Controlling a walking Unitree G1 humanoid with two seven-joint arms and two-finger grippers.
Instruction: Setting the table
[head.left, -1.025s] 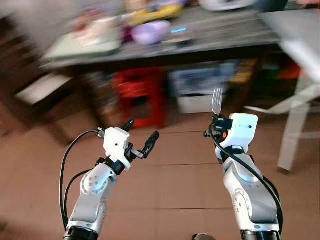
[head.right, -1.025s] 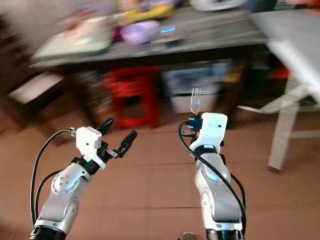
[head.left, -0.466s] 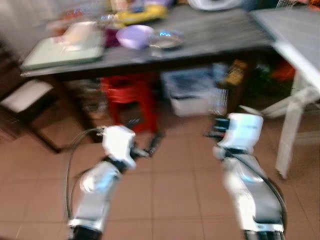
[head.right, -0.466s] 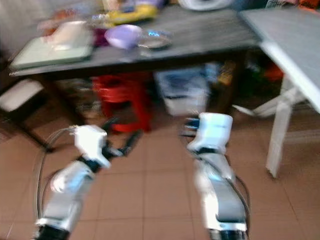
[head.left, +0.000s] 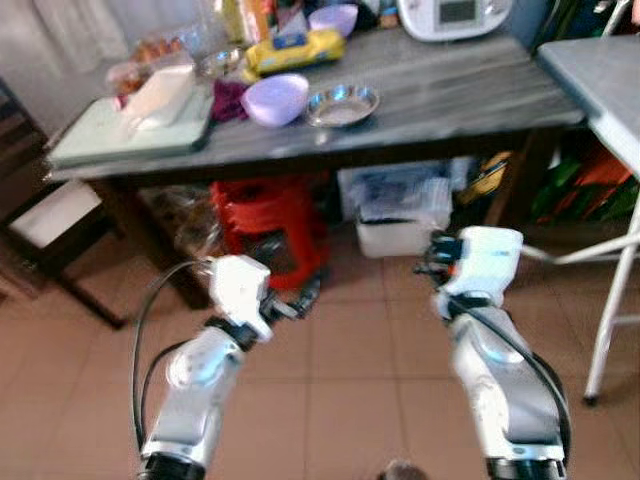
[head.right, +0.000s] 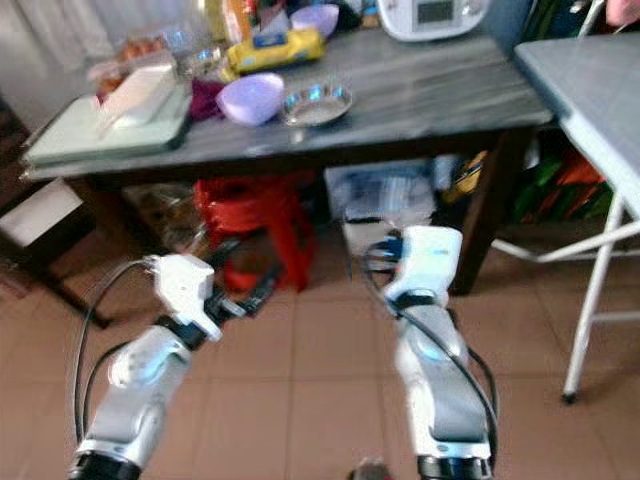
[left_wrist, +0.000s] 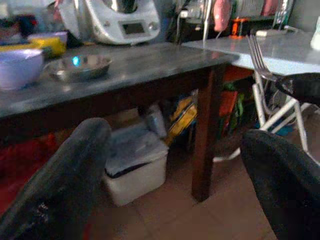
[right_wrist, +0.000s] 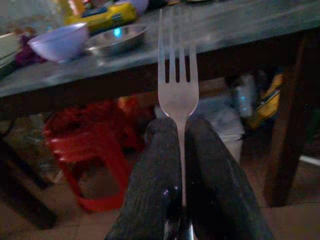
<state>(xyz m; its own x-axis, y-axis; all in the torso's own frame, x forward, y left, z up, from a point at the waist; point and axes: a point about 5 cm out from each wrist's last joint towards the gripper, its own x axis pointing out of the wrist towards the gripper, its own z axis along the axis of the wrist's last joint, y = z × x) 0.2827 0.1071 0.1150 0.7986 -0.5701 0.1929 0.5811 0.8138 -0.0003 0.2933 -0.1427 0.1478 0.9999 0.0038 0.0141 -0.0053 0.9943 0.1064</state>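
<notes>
In the left eye view, a long grey worktop (head.left: 440, 95) is seen ahead, loaded with a lilac bowl (head.left: 275, 99), a steel dish (head.left: 342, 104), a yellow packet (head.left: 292, 50) and a pale green tray (head.left: 120, 130); bare surface is left toward its right end, which is judged the likeliest room for a place setting. The right claw (head.left: 437, 262) is held raised at chest height, well short of the worktop's front edge, and the left claw (head.left: 290, 300) is carried alongside it over tiled floor (head.left: 350, 380). Under the worktop a red stool (head.left: 268, 222) and a white bin (head.left: 400, 215) are stowed, so a close approach may be limited there. A second grey table (head.right: 590, 85) is shown at the right in the right eye view, its white legs narrowing the passage. In the left wrist view, the left claw's fingers (left_wrist: 65, 170) are spread wide with nothing between them. In the right wrist view, the fork (right_wrist: 177, 87) is clenched by its handle between closed fingers (right_wrist: 155, 170), tines upright, presumably so that it is carried steadily and can be laid down handle-first.
</notes>
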